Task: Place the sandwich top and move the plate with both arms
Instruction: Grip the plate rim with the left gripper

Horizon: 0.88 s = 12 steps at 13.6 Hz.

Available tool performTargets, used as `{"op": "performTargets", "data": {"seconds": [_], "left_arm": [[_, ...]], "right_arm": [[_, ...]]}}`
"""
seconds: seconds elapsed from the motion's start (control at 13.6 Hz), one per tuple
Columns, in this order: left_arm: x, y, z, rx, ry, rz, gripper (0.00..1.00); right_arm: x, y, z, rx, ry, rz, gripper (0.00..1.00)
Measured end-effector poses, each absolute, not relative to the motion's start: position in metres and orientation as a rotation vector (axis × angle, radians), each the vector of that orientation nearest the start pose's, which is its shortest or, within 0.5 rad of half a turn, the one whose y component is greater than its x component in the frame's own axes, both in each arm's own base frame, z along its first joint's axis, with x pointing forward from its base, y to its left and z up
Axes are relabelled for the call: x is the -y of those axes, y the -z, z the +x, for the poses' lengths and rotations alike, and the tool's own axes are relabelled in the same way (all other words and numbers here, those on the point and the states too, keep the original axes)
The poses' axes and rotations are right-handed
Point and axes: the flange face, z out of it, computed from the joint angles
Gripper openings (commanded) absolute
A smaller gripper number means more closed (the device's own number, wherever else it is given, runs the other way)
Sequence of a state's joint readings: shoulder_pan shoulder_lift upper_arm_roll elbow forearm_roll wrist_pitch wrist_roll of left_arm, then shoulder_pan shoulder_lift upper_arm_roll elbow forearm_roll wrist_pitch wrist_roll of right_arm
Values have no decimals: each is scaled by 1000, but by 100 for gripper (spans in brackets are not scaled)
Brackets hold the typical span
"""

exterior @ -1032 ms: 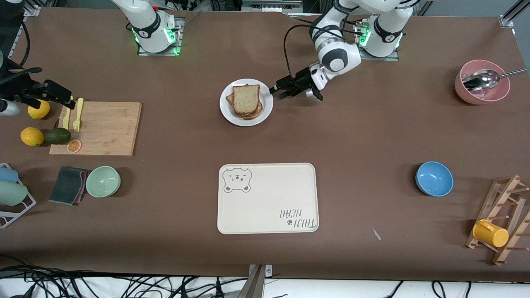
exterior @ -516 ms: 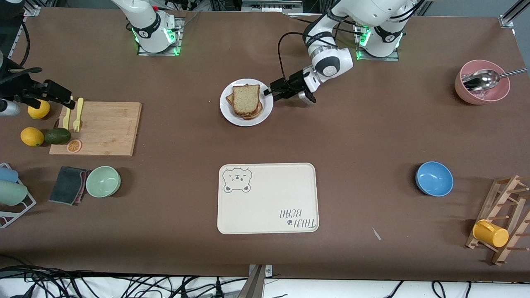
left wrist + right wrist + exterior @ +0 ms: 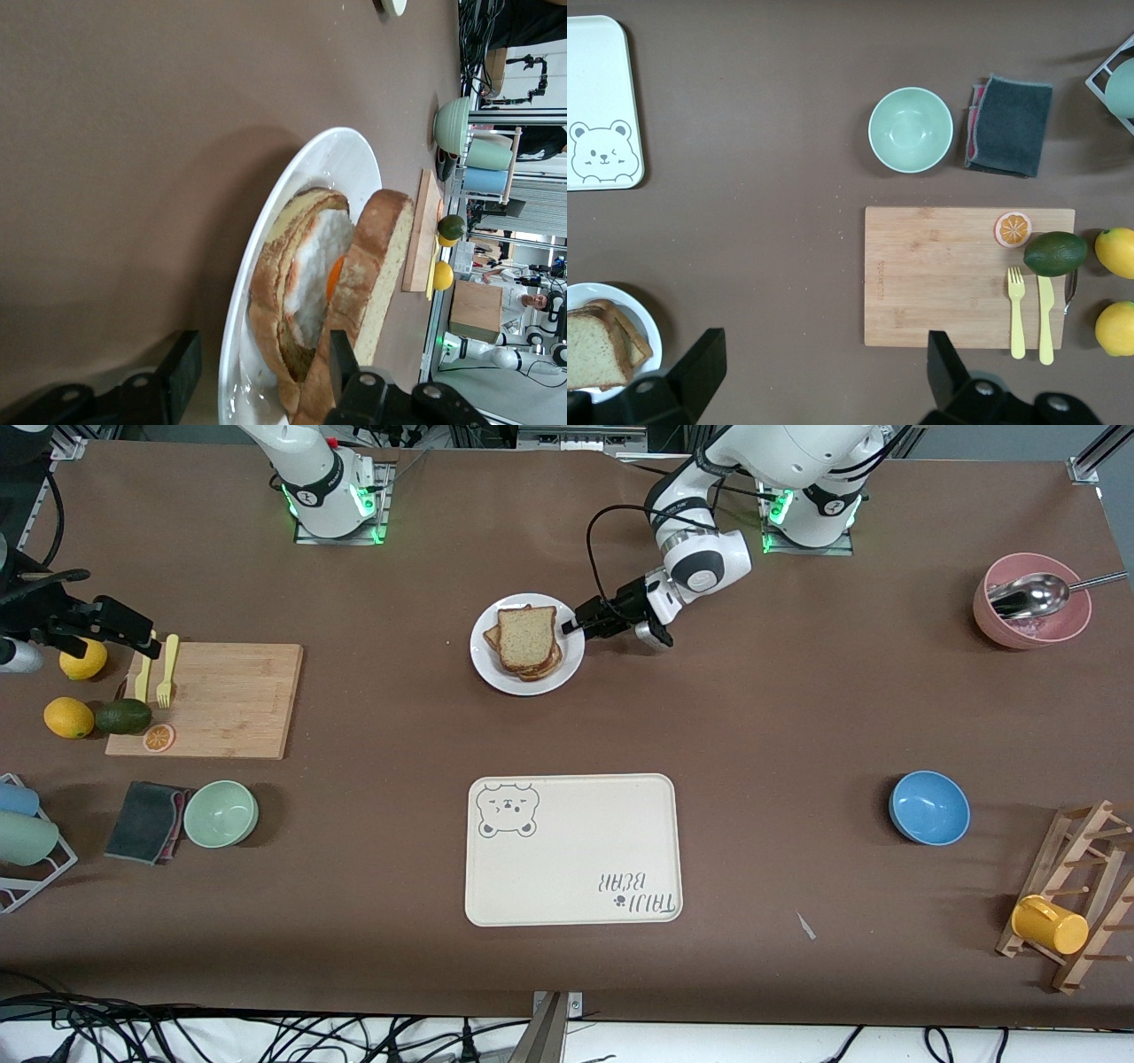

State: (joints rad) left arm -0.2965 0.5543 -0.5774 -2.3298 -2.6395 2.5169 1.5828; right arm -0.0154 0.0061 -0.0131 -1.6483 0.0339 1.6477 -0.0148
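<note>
Plate [image 3: 571, 657] on brown table [image 3: 797, 717]

Bear tray [image 3: 573, 850] is lying nearer the front camera at mid-table. Cutting board [image 3: 205, 701] is sitting toward the right arm's end, with a yellow fork [image 3: 166, 670] and knife [image 3: 143, 673] lying on it, plus an orange slice [image 3: 159, 737]. Avocado [image 3: 123, 716] is sitting on the board's edge and two lemons [image 3: 69, 717] are sitting beside the board. Green bowl [image 3: 221, 813] is standing just beside a grey cloth [image 3: 144, 821], both nearer the camera than the board. Blue bowl [image 3: 928, 807] is sitting toward the left arm's end. Pink bowl [image 3: 1031, 602] is holding a metal ladle [image 3: 1030, 595]. Yellow cup [image 3: 1050, 925] is hanging on a wooden rack [image 3: 1076, 895].
</note>
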Motion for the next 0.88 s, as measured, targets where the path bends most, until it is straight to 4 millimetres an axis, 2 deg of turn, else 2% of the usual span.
{"op": "performTargets", "data": {"seconds": [0.07, 0.66, 0.88], "left_arm": [[376, -114, 273, -349, -82, 2059, 46], [378, -105, 272, -329, -89, 2066, 27], [378, -105, 273, -328, -91, 2066, 14]], "right_arm": [[13, -591, 561, -26, -9, -3108, 100], [13, -591, 561, -26, -9, -3108, 100], [13, -591, 561, -26, -9, -3108, 100]]}}
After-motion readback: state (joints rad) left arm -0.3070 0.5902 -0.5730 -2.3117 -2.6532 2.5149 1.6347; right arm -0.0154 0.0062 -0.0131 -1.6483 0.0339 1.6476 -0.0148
